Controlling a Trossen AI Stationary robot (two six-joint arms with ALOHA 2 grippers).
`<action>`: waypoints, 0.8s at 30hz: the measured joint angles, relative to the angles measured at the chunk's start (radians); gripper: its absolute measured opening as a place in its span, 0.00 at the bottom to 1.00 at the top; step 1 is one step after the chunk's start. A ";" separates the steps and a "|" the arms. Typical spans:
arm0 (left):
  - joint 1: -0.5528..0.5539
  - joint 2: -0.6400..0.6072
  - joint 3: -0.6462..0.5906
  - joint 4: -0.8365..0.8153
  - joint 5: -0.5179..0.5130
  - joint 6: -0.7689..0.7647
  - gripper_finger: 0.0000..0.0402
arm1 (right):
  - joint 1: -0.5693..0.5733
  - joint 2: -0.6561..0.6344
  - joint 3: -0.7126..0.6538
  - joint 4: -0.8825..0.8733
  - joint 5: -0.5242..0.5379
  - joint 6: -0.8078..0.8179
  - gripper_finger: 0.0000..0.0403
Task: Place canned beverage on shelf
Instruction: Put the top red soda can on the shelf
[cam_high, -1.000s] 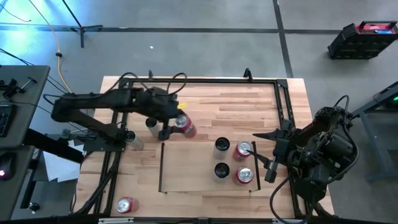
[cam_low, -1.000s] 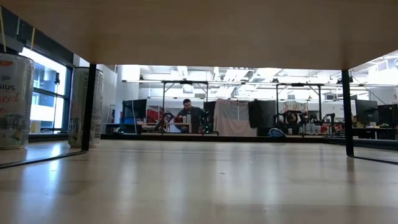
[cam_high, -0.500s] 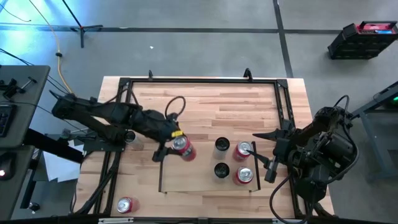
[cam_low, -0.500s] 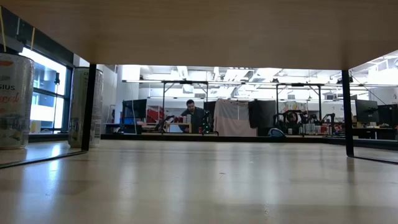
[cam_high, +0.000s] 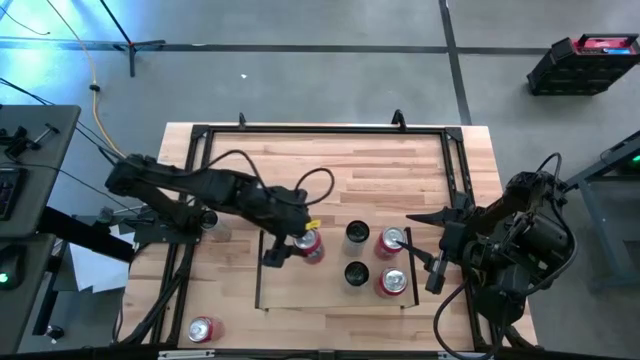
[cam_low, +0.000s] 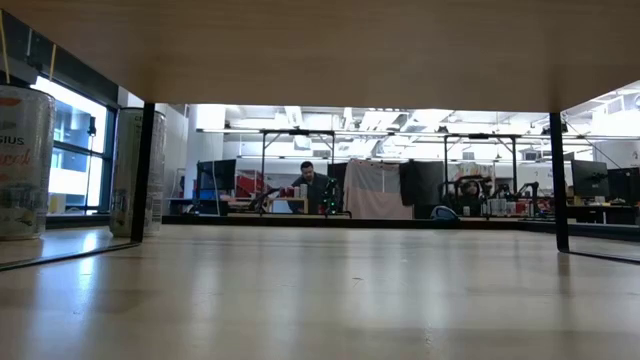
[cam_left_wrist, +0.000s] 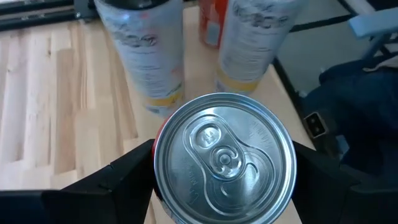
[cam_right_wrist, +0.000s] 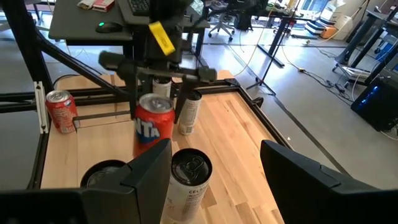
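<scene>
The left gripper (cam_high: 293, 243) has its fingers clamped on a red can (cam_high: 309, 243), one finger on each side of the can's body, as the left wrist view shows from above the silver lid (cam_left_wrist: 224, 155); the can sits over the shelf (cam_high: 310, 290), near its left rail, whether resting on it or just above I cannot tell; beyond it on the shelf stand two dark-topped cans (cam_high: 357, 234) and (cam_high: 357, 273), and two red cans (cam_high: 391, 241) and (cam_high: 393, 282) by the right rail; the right gripper (cam_high: 432, 247) waits at the shelf's right edge, fingers apart and holding nothing; off the shelf, a red can (cam_high: 203, 329) stands at the table's near left corner, and a silver can (cam_high: 207, 218) stands by the left arm's base; in the low view two tall cans (cam_low: 22, 160) and (cam_low: 128, 172) show at the left, and a person (cam_low: 310, 184) stands far off in the room.
</scene>
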 joint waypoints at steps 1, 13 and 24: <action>0.005 0.007 0.001 0.000 -0.001 -0.002 0.71 | 0.000 0.000 0.000 0.000 -0.001 0.000 0.57; 0.047 0.029 0.005 0.052 0.001 0.029 0.72 | 0.000 0.000 0.000 0.000 -0.006 0.000 0.57; 0.046 0.080 -0.002 0.057 0.037 0.088 0.72 | 0.000 0.000 0.000 0.008 -0.025 0.000 0.57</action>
